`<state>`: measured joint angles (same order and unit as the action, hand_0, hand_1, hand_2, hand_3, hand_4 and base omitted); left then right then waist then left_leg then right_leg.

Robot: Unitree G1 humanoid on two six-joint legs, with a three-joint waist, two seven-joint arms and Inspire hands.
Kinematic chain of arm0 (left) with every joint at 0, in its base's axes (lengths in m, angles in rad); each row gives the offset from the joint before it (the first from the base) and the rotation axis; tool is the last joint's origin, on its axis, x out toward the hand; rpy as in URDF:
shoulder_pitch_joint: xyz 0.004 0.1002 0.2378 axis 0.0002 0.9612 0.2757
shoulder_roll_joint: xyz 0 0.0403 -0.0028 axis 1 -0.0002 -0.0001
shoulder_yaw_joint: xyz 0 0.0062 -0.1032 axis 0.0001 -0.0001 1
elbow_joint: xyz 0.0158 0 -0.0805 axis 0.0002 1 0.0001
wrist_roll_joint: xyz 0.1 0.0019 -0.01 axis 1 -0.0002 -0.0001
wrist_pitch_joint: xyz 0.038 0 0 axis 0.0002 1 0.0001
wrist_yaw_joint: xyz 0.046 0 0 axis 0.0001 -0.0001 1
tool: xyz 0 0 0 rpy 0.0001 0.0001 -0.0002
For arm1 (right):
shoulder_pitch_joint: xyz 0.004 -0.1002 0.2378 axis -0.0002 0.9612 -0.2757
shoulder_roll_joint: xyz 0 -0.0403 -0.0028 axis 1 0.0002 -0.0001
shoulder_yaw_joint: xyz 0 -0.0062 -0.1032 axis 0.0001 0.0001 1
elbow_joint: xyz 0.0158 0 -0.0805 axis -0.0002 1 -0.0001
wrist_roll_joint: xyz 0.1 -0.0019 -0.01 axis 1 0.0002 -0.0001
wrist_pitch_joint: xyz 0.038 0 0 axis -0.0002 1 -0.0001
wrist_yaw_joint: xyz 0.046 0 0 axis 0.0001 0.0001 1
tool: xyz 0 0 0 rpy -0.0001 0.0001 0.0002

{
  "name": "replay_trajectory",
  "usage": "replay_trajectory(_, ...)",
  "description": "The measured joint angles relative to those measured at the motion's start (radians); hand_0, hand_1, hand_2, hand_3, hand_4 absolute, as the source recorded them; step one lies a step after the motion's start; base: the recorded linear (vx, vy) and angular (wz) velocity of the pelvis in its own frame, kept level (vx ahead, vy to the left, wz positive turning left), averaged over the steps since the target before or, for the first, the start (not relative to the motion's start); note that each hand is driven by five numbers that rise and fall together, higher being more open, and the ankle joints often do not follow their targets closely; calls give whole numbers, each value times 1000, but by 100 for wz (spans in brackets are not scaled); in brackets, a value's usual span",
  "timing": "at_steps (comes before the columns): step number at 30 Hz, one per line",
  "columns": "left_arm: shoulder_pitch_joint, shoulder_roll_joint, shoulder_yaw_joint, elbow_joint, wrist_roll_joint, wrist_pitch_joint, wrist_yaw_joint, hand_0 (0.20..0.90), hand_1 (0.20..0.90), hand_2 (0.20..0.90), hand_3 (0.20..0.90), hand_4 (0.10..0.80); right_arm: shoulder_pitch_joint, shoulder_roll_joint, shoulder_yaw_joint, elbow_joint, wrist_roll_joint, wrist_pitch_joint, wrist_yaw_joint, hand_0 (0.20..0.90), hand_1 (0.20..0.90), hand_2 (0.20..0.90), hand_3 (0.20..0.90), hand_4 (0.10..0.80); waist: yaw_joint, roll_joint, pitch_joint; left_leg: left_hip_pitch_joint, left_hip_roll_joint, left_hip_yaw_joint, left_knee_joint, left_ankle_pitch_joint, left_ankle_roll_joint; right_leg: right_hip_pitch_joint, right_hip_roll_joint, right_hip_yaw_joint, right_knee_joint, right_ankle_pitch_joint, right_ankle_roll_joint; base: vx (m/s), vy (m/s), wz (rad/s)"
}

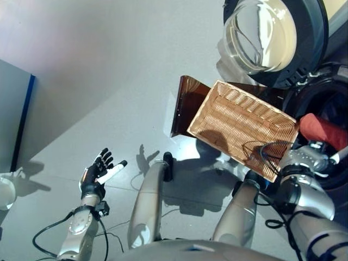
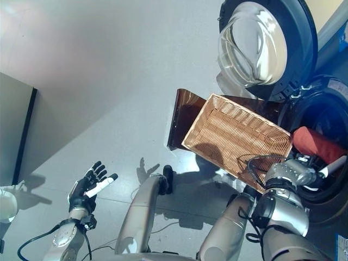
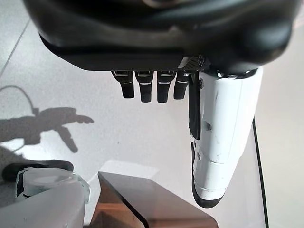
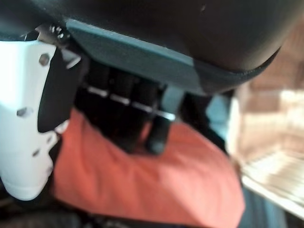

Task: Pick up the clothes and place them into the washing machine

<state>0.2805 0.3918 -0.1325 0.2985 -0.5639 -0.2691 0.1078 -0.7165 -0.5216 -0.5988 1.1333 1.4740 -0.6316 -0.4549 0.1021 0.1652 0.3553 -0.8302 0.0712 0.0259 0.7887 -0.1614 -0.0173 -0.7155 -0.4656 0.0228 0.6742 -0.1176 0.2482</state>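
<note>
A red cloth [image 1: 322,130] lies at the dark drum mouth [image 1: 326,100] of the washing machine, at the right. My right hand [image 4: 124,121] is shut on this cloth [image 4: 156,185], fingers curled into it and the white thumb beside it. The hand reaches in past the near right corner of the wicker basket [image 1: 242,128], which shows no clothes inside. My left hand [image 1: 98,171] hangs open over the floor at the lower left, holding nothing; its straight fingers [image 3: 147,88] show in the left wrist view.
The round glass door [image 1: 266,35] of the machine stands swung open at the top right. The basket rests on a brown translucent stool [image 1: 187,103]. A grey panel with a blue edge [image 1: 16,117] stands at the left, a white object [image 1: 4,191] below it.
</note>
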Motion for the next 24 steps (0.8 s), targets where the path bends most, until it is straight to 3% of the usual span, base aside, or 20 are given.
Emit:
replay_trajectory(9, 4, 12, -9, -69, 0, 0, -3, 900, 900, 900, 900, 800, -98, -100, -1, 30, -55, 2, -99, 200, 200, 200, 200, 300, 23, 27, -6, -17, -5, 8, -15, 8, -5, -43, -6, 20, 22, -11, 8, -12, 21, 1)
replay_trajectory(14, 21, 15, -13, -77, -3, 0, -3, 900, 900, 900, 900, 800, -139, -186, -26, 32, -76, -8, -168, 200, 200, 200, 200, 300, 29, 63, -23, -13, -36, 5, -50, 39, -4, -45, -26, 22, 25, -16, 5, 18, 40, 15)
replay_trajectory(24, 32, 18, -33, -114, -39, -1, -6, 900, 900, 900, 900, 800, -164, -281, -52, 33, -112, -29, -270, 200, 200, 200, 200, 300, 43, 111, -52, -6, -53, 26, -54, 37, 6, -59, -48, 48, 36, -25, 5, 19, 35, 2)
